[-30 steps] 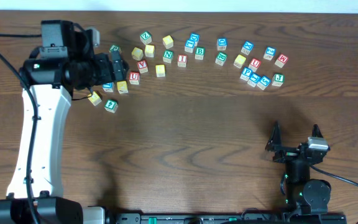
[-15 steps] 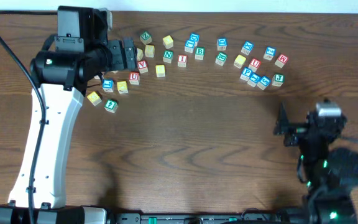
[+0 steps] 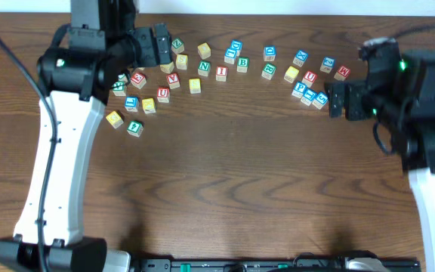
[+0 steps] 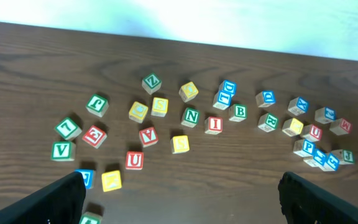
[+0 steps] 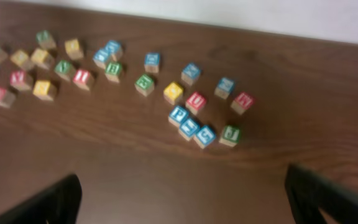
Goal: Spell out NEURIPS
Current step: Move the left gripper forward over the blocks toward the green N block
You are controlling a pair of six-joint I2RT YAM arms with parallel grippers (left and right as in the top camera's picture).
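Small lettered wooden cubes lie scattered along the back of the table. In the left wrist view I read a green N (image 4: pixel 191 116), a red I (image 4: pixel 214 124), a red U (image 4: pixel 134 160), a red E (image 4: pixel 94 135), a green R (image 4: pixel 267 122), a blue P (image 4: pixel 303 147) and a plain yellow cube (image 4: pixel 180 144). From overhead, N (image 3: pixel 204 69) and I (image 3: pixel 221 73) sit side by side. My left gripper (image 3: pixel 161 47) hovers open over the left cluster. My right gripper (image 3: pixel 333 98) is open beside the right cluster, close to P (image 3: pixel 299 89). Neither holds anything.
Other cubes lie among them: a green B (image 3: pixel 242 65), a red V (image 3: pixel 174 78), a green J (image 3: pixel 338 95), a second red U (image 3: pixel 310 77) and several blue ones. The left arm's white link (image 3: pixel 51 174) spans the table's left side.
The left gripper has swung back and to the right over the left cubes. The right arm has risen from the front edge and moved back to the right cluster. Both stayed open.
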